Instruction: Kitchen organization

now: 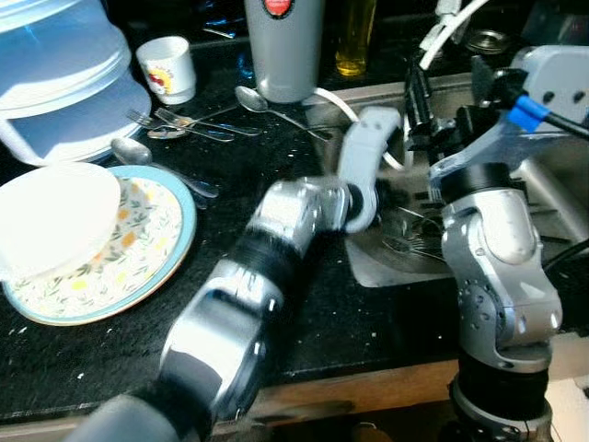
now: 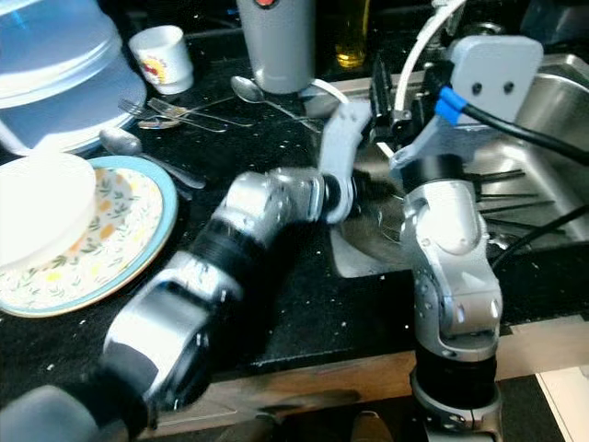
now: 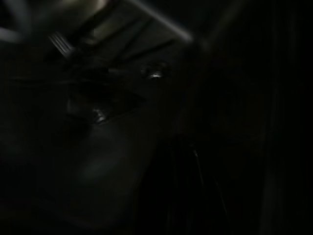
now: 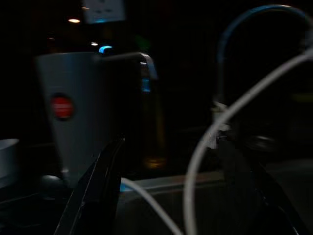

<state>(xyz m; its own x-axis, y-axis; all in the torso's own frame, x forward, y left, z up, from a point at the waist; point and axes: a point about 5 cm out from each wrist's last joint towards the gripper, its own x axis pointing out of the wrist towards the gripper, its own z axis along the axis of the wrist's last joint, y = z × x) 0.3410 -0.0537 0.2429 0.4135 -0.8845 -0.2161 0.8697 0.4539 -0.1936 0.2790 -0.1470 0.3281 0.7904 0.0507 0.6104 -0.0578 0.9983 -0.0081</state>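
The left gripper [image 1: 391,207] is reaching down into the steel sink [image 2: 552,101], its white wrist housing bending over the sink's near-left edge. Its fingers are hidden behind the wrist in the head views, and the left wrist view is too dark to settle the matter, so whether they are parted or closed cannot be told. That wrist view is showing a fork [image 3: 61,45] and other cutlery lying in gloom ahead of the fingers. From the head, a heap of cutlery [image 1: 409,241] is lying in the sink bottom just beside this gripper.

The right gripper [image 1: 416,97] is hovering above the sink's far rim, at about 1 o'clock from the left wrist. Its long black fingers [image 4: 95,196] are standing apart with nothing between them; a white cable [image 4: 215,132] is looping across in front.

Beyond the right gripper, at 11 o'clock, a grey kettle [image 1: 283,46] with a red badge is standing on the black countertop [image 1: 276,166]. A bottle of yellow oil [image 1: 354,37] is standing just beside it at 3 o'clock.

At 9 o'clock from the kettle, spoons and forks [image 1: 184,124] are lying loose, with a small white cup [image 1: 167,67] behind them. Further toward 8 o'clock, a white bowl [image 1: 55,216] is resting on a floral plate [image 1: 152,244], near a translucent lidded container [image 1: 60,74].
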